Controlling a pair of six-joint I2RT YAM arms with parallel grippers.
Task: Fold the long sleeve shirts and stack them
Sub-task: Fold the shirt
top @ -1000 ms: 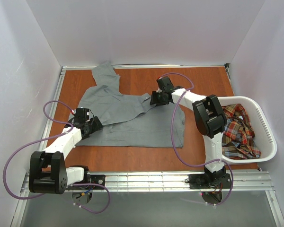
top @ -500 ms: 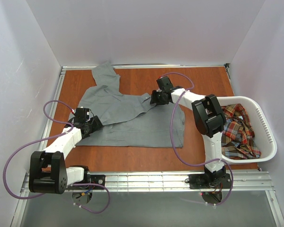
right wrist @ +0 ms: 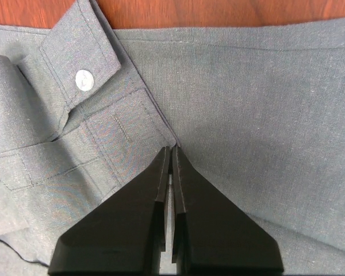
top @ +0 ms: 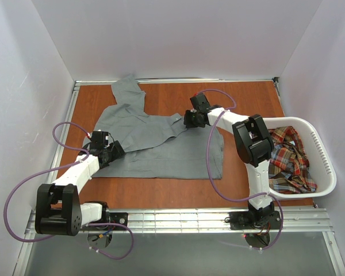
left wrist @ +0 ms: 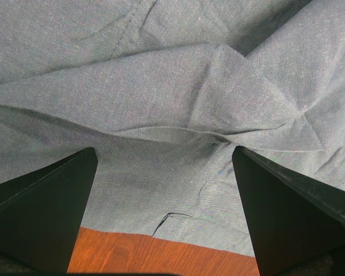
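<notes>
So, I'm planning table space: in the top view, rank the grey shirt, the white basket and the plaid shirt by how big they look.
1. grey shirt, spread out.
2. white basket.
3. plaid shirt, bunched inside the basket, so only partly visible.

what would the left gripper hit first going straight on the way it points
The left gripper would probably meet the raised fold of the grey shirt between its open fingers; depth is unclear.

Plain grey shirt [top: 161, 150], plaid shirt [top: 287, 164], white basket [top: 299, 120]
</notes>
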